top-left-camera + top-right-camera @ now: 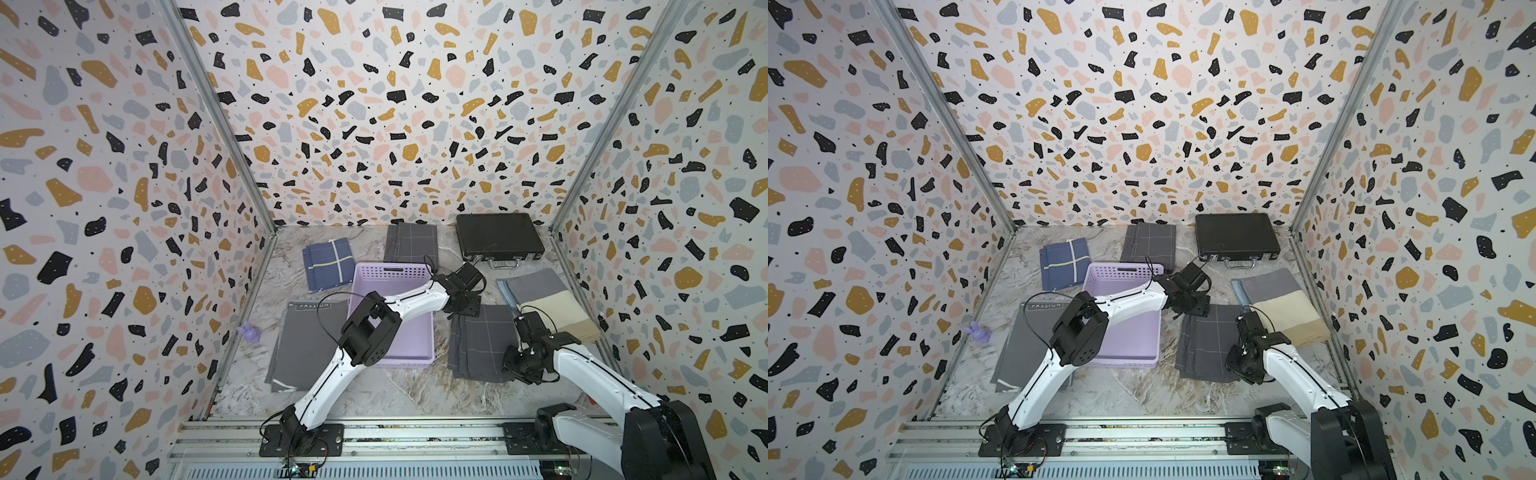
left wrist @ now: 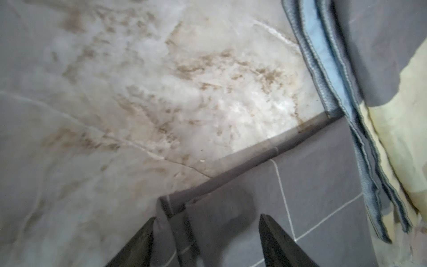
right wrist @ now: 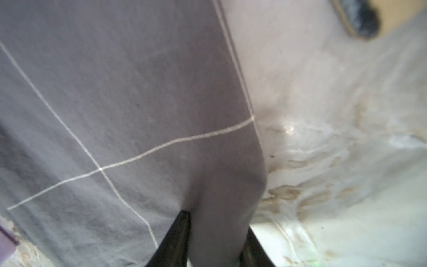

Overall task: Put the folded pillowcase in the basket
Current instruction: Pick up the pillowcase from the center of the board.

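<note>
The left arm (image 1: 415,296) stretches diagonally over the lilac basket (image 1: 390,274), its wrist bent down at the far corner of the grey grid pillowcase (image 1: 478,345). The left jaws stand apart, straddling that corner without closing on it. The right arm (image 1: 590,370) folds in low from the near right, and the right jaws pinch a raised fold at the cloth's edge. The pillowcase lies on the desk (image 1: 374,395), just right of the basket.

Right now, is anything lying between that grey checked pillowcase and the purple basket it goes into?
Nothing on the table: only bare marble separates the grey checked pillowcase from the basket. The left arm does stretch diagonally across above the basket, though.
</note>
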### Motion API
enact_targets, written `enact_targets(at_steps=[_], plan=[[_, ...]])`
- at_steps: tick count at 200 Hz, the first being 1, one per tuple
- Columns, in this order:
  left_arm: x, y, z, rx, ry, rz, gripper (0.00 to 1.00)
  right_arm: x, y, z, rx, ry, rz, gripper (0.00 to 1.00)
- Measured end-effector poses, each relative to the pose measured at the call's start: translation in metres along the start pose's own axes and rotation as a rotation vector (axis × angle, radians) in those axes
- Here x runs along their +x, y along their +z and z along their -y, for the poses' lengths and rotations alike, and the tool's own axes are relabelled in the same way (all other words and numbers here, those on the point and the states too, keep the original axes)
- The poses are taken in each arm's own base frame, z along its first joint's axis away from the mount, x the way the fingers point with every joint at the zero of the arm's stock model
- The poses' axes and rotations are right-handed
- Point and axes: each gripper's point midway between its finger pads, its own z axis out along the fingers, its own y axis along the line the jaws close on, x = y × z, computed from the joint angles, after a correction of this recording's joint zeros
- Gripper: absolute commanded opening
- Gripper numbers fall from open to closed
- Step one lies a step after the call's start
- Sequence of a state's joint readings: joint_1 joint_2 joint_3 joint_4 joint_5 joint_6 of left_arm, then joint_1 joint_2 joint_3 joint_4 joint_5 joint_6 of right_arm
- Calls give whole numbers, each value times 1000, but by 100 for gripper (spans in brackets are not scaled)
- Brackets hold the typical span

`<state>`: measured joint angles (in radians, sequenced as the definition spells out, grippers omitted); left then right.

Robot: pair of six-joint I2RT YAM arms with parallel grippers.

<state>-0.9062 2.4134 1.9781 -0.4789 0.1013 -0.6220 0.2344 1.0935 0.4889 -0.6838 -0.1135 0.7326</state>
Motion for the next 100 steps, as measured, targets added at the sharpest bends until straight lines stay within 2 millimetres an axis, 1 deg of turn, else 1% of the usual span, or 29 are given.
enact_targets(at_steps=[10, 15, 21, 32, 37, 53, 61, 67, 73, 100], plan=[[2, -1, 0, 10, -1, 0, 66, 0, 0, 0, -1, 0, 0, 34], [3, -1, 0, 12, -2, -2, 62, 0, 0, 0, -2, 0, 0, 33], [4, -1, -1, 14, -1, -2, 55, 0, 0, -1, -3, 0, 0, 33], [7, -1, -2, 13, -7, -6, 36, 0, 0, -1, -4, 0, 0, 32], [8, 0, -3, 11, -9, -7, 29, 0, 0, -1, -5, 0, 0, 30], [11, 1, -7, -2, -10, -12, 16, 0, 0, -3, -14, -1, -2, 21], [12, 1, -7, -2, -12, -14, 7, 0, -1, -4, -20, -1, -1, 14], [12, 1, -8, -4, -13, -15, 0, 0, -1, -5, -25, -2, -2, 6], [13, 1, -8, -5, -13, -16, 0, 0, -1, -5, -29, -3, -1, 0], [12, 1, -7, -3, -19, -16, 0, 1, -3, -7, -42, -9, -1, 0]])
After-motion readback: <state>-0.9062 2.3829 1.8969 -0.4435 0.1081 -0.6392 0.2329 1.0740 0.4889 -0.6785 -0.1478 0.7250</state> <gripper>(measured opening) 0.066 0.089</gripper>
